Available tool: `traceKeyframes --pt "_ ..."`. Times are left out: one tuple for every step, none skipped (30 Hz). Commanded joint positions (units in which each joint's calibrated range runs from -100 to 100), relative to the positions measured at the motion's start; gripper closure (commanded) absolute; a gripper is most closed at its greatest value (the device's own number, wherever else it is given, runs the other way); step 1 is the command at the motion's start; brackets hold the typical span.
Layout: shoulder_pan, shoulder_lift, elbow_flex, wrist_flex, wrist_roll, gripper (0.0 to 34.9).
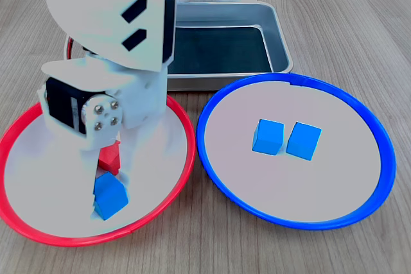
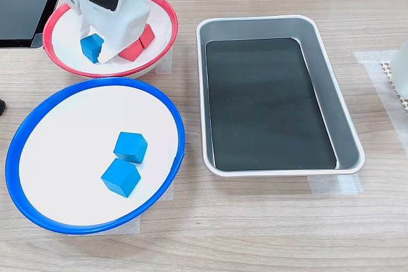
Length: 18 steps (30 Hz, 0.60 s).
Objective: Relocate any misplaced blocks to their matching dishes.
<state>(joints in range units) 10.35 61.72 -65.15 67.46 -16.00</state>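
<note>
Pincer [image 1: 106, 187] of white 3D-printed arm w/ black servo blocks is reaching down into red-rimmed round shallow dish [image 1: 183, 126], which is sitting at the first exterior view's left and at the second exterior view's top left [image 2: 167, 11]. Its tips are sitting at a small blue cube [image 1: 110, 197] lying inside that red dish; arm body is hiding most of the fingers, so can't tell whether they're apart, together or clamped on it. In the second exterior view the same blue cube [image 2: 91, 46] is showing just left of the arm's lower part. Red cubes [image 1: 110, 156] are lying right behind the blue one, touching or nearly so; in the second exterior view they [image 2: 139, 44] are peeking out on the arm's right side, exact count unclear since arm is covering them.

Blue-rimmed round shallow dish [image 1: 212, 104] w/ pale grey inside is sitting beside the red one, rims nearly touching in both exterior views [image 2: 172, 109]. Two more blue cubes are resting near its middle, side by side and abt touching: one [image 1: 268, 137] on the first exterior view's left, other [image 1: 303, 140] on its right; in the second exterior view they're [image 2: 131, 147] and [image 2: 120, 178].

Rectangular grey metal tray [image 1: 277, 30] w/ dark floor is sitting behind the dishes on pale wood-grain surface [image 1: 359, 24]; in the second exterior view, tray [image 2: 347, 125] is taking up the right half.
</note>
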Motion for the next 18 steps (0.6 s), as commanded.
traceKeyframes --pt "0.3 -0.3 -1.3 -0.5 -0.2 23.9" --pt "0.3 -0.3 -1.3 -0.5 -0.3 23.9" --pt "0.3 -0.3 -1.3 -0.5 -0.3 23.7" --pt "0.3 -0.3 -1.3 -0.5 -0.3 23.6" --pt "0.4 -0.3 -1.3 -0.5 -0.3 23.6" --pt "0.4 -0.3 -1.3 -0.5 -0.3 23.6" --pt "0.5 -0.3 -1.3 -0.5 -0.3 23.5" --pt "0.6 -0.3 -1.3 -0.5 -0.3 23.5" --pt "0.6 -0.3 -1.3 -0.4 -0.4 23.4" --pt "0.6 -0.3 -1.3 -0.4 -0.4 23.4" --pt "0.7 -0.2 -1.3 -0.4 -0.4 23.4" --pt "0.7 -0.2 -1.4 -0.4 -0.4 23.6" --pt "0.7 -0.1 -1.6 -0.4 -0.4 24.4" --pt "0.7 0.0 -1.7 -0.4 -0.4 25.6" --pt "0.8 0.0 -1.8 -0.4 -0.4 26.5" --pt "0.8 0.0 -1.8 -0.4 -0.4 27.6" --pt "0.9 0.0 -1.8 -0.5 -0.4 28.6" --pt "1.0 0.0 -1.8 -0.6 -0.5 29.9"
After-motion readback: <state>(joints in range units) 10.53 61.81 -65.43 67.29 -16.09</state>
